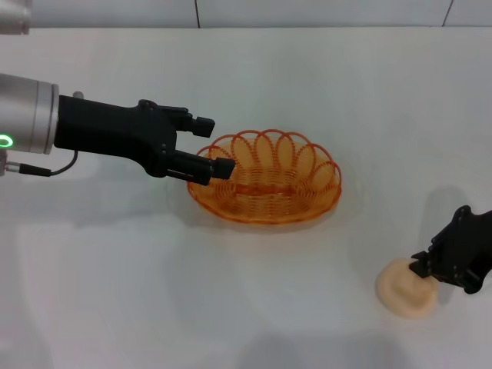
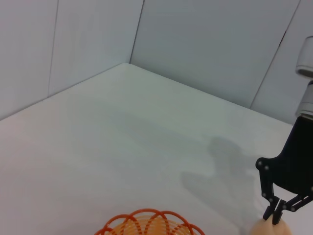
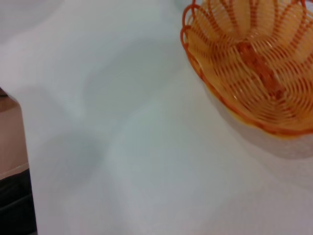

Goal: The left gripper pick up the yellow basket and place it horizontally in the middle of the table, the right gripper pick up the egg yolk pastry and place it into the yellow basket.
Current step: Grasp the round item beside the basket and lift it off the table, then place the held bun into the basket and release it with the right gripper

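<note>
Mid-bench: oval orange-yellow wire basket (image 1: 265, 183), long axis parallel to the white bench's (image 1: 231, 307) front edge. Black left gripper (image 1: 215, 151) at its left end, fingers spread above the rim. Near the front right corner: pale domed egg yolk pastry (image 1: 405, 288), black right gripper (image 1: 427, 265) upon it, fingers nearly closed, basket path unobstructed.

Bright, even overhead lighting; soft diffuse shadows on the plain white tabletop (image 1: 254, 292); right wrist view blurred, slightly out of focus.
</note>
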